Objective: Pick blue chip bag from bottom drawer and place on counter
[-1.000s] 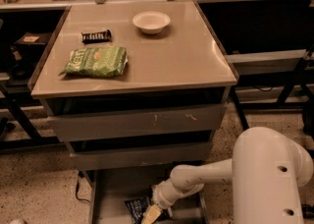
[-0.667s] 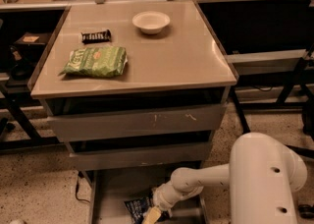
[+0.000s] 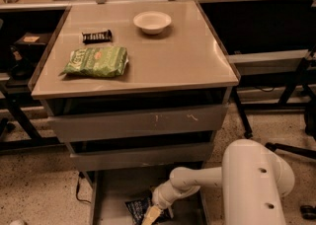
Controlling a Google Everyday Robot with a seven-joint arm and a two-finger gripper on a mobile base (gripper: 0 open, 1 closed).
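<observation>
The blue chip bag [image 3: 137,206], dark and crinkled, lies flat on the grey floor of the open bottom drawer [image 3: 116,189], toward its front. The pincer [image 3: 151,215] rests at the bag's right side. The glossy beige desk [image 3: 173,56] tops the cabinet above.

I saw the bowl [image 3: 152,21] at the back of the counter [image 3: 187,61], the candy bar [image 3: 97,36] to its left, and the green chip bag [image 3: 96,61] in front of that bar. Under the two upper drawers [image 3: 138,123], the bottom drawer [image 3: 111,194] stood pulled out. The blue chip bag [image 3: 136,207] lay in it, with my gripper [image 3: 150,216] at the bag's right side.
</observation>
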